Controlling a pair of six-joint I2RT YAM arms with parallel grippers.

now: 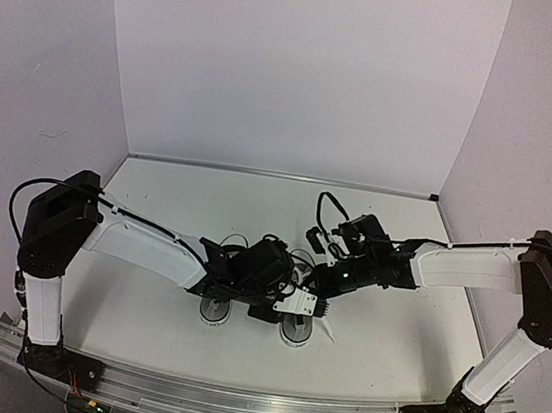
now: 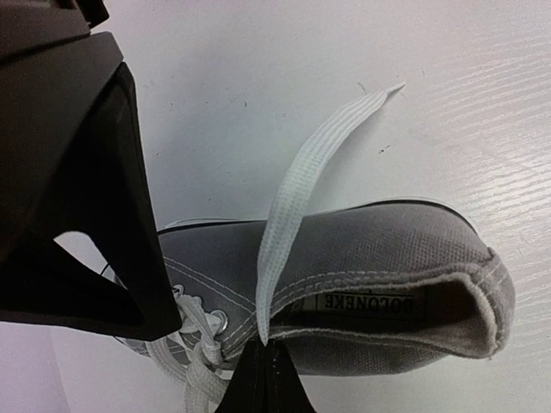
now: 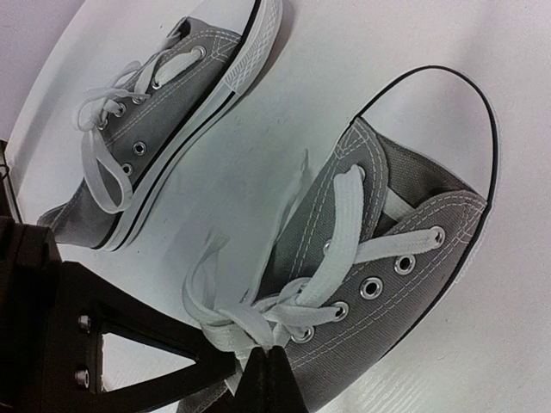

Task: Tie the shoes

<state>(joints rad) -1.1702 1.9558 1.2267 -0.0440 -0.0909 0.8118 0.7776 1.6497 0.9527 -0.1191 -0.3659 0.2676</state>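
Shoes (image 3: 413, 172) side by side on bench (image 1: 141, 321) — prob. light, soft canvas; laces (image 3: 103, 163) limp, slick. Left jaws clenched on one lace strand (image 2: 293, 181); right jaws clenched on lace bundle (image 3: 250, 323) — grab strands nr tips

1. The table (image 1: 141, 321) is a white, faintly grained surface, enclosed by pale panels (image 1: 303, 69) on three sides.
2. The grey canvas shoes (image 3: 387, 249) stand on it side by side, slightly apart, soles down.
3. One white lace (image 2: 301, 172) stretches out beyond its shoe; its tip possibly touches the tabletop.
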